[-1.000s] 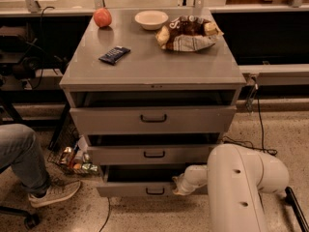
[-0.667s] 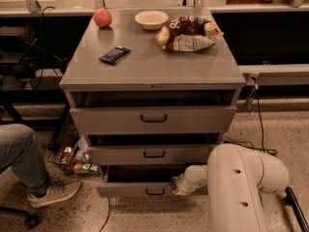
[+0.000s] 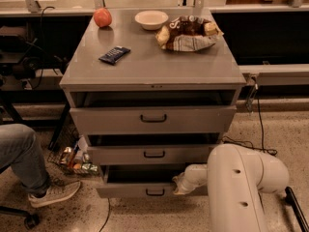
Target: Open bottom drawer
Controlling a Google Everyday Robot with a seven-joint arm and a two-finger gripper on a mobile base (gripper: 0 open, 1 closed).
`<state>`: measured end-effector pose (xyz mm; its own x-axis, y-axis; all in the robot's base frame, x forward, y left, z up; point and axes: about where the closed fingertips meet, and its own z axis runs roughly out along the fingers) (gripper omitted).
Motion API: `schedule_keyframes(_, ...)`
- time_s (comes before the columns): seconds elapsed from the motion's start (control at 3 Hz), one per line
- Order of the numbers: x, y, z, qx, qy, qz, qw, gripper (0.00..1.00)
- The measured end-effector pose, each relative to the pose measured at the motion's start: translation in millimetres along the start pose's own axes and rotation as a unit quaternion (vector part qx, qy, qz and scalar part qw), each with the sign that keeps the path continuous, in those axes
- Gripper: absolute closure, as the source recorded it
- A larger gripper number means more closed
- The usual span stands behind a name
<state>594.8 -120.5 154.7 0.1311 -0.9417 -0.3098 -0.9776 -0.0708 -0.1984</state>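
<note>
Slip or skewed pull on the bottom drawer (image 3: 125,191).
Lowest of three, it stands partly out; pincer (image 3: 179,184) at its front, right of the handle (image 3: 155,192), grip state unreadable. Pull off-centre and you may jam it.

The gripper (image 3: 179,183) is at 6 o'clock by the bottom drawer (image 3: 125,191) front; contact cannot be told. The arm (image 3: 241,178) hides the drawer's right end and is cut by the bottom edge at 5 o'clock. A leg (image 3: 19,151) at 8 o'clock runs off the left edge. The drawer's inside is dark.
</note>
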Motion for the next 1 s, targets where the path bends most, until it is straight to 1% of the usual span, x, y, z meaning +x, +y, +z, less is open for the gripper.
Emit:
schedule_keyframes(0.33, -0.7, 1.8, 1.5, -0.002, -0.001, 0.0, 1.0, 0.05)
schedule_keyframes(0.67, 0.6, 6.0, 1.8, -0.003, -0.003, 0.002, 1.0, 0.0)
schedule_keyframes(1.0, 2.4, 15.0, -0.8, -0.005, -0.002, 0.004, 1.0, 0.0)
